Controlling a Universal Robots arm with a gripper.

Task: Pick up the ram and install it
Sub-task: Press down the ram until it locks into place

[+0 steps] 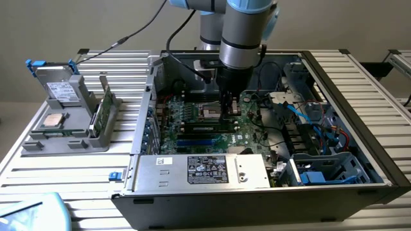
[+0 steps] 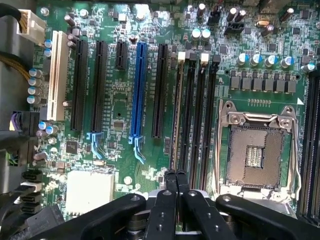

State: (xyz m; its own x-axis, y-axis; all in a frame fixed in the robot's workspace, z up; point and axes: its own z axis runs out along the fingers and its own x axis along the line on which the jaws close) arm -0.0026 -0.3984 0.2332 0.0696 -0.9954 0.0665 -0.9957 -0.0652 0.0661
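The jaws (image 2: 175, 176) are pressing together with no gap between the fingertips, and nothing is pinched between them. They are hanging right over one end of the ram (image 2: 176, 115). The ram is standing on edge in the memory slot nearest the blue slot (image 2: 138, 90), and from above it is showing as a thin brownish line. The socket (image 2: 254, 152) is lying open and bare beside the slots, its metal frame gleaming. In the exterior view the arm (image 1: 243, 29) is reaching straight down into the open case (image 1: 257, 197), which is taking up most of the desk (image 1: 70, 183). There the jaws (image 1: 230, 113) are sitting low over the board (image 1: 192, 108), at the end of the ram (image 1: 204, 129), which is showing as a dark strip lying across the board. This view is also showing a grey holder (image 1: 61, 139) near the desk edge on the exterior view's left. A green stick (image 1: 103, 108) is standing upright in it and a square chip (image 1: 53, 120) is lying flat on it. A silver power supply (image 1: 205, 171) is sitting along the near wall of the case.
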